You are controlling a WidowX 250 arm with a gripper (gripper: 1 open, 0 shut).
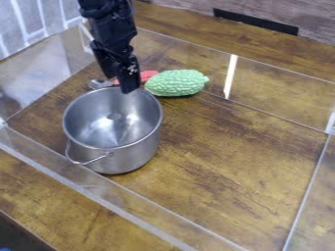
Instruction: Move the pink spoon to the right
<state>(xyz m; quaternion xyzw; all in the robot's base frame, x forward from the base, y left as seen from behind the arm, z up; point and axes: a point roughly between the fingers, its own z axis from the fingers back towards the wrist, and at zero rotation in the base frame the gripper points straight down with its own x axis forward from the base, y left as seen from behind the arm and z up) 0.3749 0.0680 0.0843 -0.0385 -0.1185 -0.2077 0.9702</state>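
- Since I only have the one camera view, I read the scene from the left: a clear plastic wall (53, 186) runs around the wooden table (249, 157), boxing in the work area.
- At about 8 o'clock from the centre of my picture stands the steel pot (114, 130), upright, with its wire handle (81, 157) hanging down at its near side. I see nothing in it, only reflections on the bare metal floor.
- Above the pot's far rim, at roughly 11 o'clock, hangs the gripper (116, 75), pointing steeply down. Its dark fingers stand spread wide and I see nothing held between them.
- The pink spoon (148, 75) lies on the table just behind the gripper, beyond the pot's far rim. Its grey metal bowl shows left of the fingers and a small reddish piece of handle between the fingers and the vegetable, so its long axis runs roughly left to right and the bowl points left.
- Just right of that, at 12 o'clock, lies the green bumpy vegetable toy (178, 82), its long axis running across from 9 to 3 o'clock.
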